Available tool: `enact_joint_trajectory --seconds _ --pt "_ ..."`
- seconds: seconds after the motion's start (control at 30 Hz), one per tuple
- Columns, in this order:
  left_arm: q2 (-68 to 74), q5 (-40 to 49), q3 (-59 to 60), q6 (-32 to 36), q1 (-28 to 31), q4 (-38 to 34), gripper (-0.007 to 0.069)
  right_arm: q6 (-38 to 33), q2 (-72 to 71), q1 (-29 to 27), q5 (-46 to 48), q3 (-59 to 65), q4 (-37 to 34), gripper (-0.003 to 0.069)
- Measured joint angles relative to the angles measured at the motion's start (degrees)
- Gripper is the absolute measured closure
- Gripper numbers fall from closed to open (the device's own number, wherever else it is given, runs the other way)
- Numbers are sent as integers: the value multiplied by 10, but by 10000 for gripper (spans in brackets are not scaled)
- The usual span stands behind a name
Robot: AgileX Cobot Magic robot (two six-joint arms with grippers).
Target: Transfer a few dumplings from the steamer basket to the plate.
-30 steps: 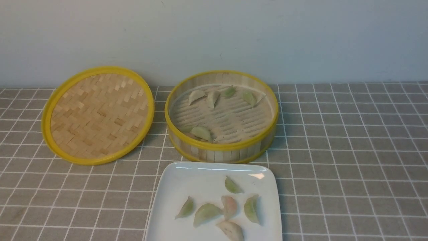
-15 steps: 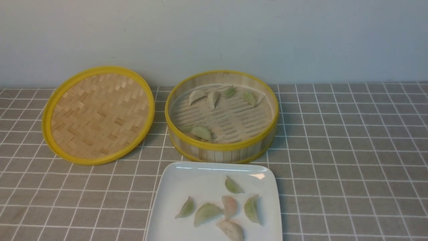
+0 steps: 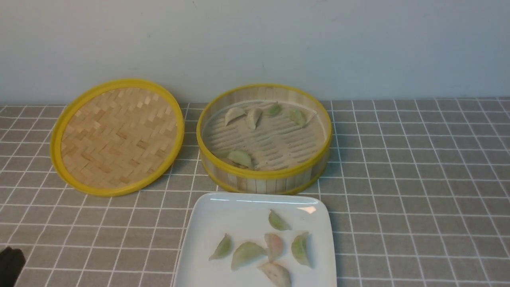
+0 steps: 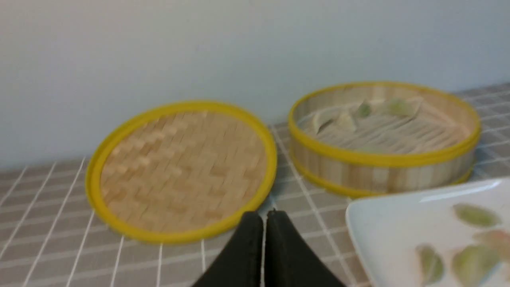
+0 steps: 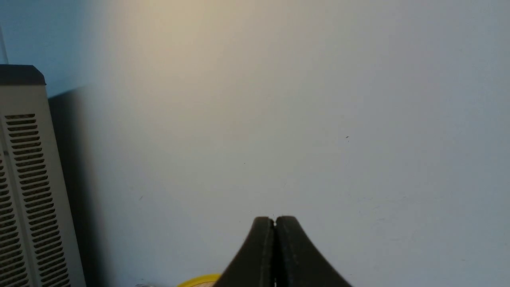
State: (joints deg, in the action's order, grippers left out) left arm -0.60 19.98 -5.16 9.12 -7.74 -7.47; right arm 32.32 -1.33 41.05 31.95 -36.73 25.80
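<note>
- White plate (image 3: pixel 255 207) is at 6 o'clock from the steamer basket (image 3: pixel 265 174), just beside it as seen from the robot's side, with six dumplings (image 3: pixel 248 254) on it that I can count.
- Basket's got more: creams around 11, a green one (image 3: pixel 273 109) at 12, another (image 3: pixel 297 117) near 1, plus an overlapping bunch (image 3: pixel 240 158) at 7. Can't tell exactly how many are in that bunch.
- Woven lid (image 3: pixel 119 137) is already off, lying over at 9 o'clock from the basket.
- Left gripper (image 4: pixel 265 217) has its jaws pressed together, nothing pinched, short of the plate around 8 o'clock. Right gripper (image 5: pixel 275 221) is pressed together too, also empty, facing the wall (image 5: pixel 318 119).
- Honestly looks between transfers to me, or maybe finished, since "a few" is arguably covered.
- If they want another, an arm needs to go over the rim, spread its jaws, and nip one gently. I'd pick a loner, since that 7 o'clock bunch could drag.
</note>
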Motion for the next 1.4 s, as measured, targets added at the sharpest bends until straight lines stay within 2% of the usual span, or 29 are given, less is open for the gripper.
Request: enact_joint_trajectory --seconds 0.13,1.23,1.3,1.4 --pt "0 5 65 0 16 2 629 -1 0 0 -1 0 0 672" --pt "0 19 67 0 16 4 629 -1 0 0 -1 0 0 672" --pt "0 19 67 0 16 4 629 -13 0 0 -1 0 -14 672" --pt "0 19 67 0 16 4 629 -61 0 0 -4 5 -71 672"
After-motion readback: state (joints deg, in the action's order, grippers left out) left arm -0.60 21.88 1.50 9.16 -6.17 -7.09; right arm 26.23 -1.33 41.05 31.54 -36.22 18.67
